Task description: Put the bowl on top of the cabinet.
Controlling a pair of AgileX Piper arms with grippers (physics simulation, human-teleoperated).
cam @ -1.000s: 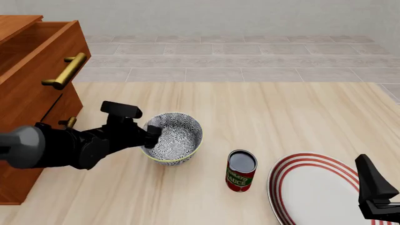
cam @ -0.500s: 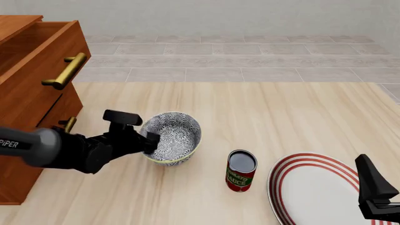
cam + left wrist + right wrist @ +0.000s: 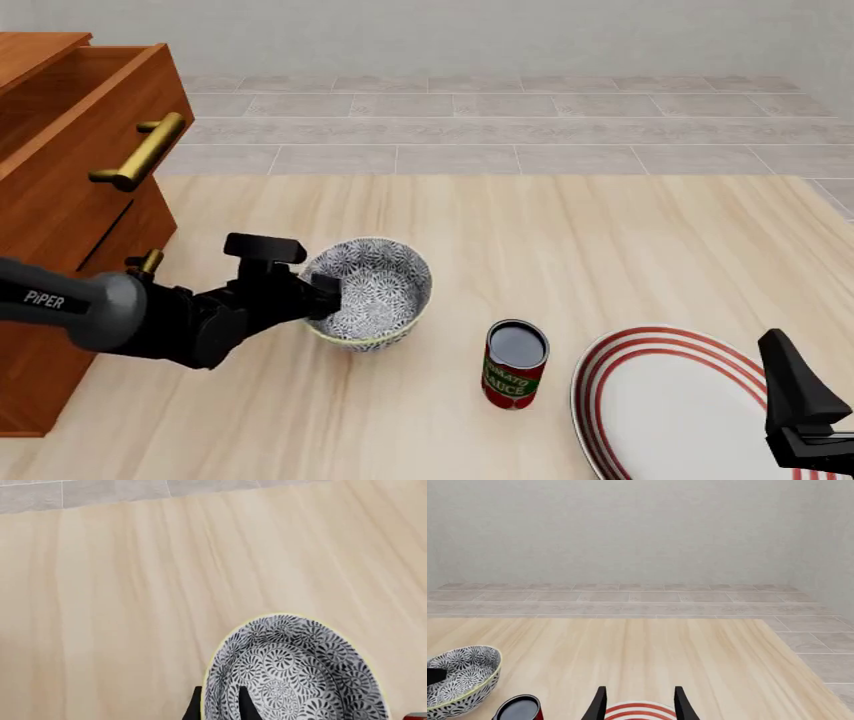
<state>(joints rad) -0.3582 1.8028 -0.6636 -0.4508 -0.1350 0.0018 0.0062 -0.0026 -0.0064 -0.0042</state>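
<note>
1. The left gripper (image 3: 320, 296) pinched the floral bowl's (image 3: 372, 294) near wall, one finger inside, for lifting.
2. The bowl sat beside the wooden cabinet (image 3: 67, 180).
3. The right gripper (image 3: 636, 702) hung spread, empty, over the red-ringed plate (image 3: 674, 400).

Left gripper (image 3: 320, 293) clamped on the near-left rim of the bowl (image 3: 376, 292), bowl still sitting flat. Cabinet (image 3: 67, 190) at far left w/ a drawer open. Can (image 3: 514, 364) & plate (image 3: 674, 410) to the right; right gripper (image 3: 801, 415) parked over the plate.
</note>
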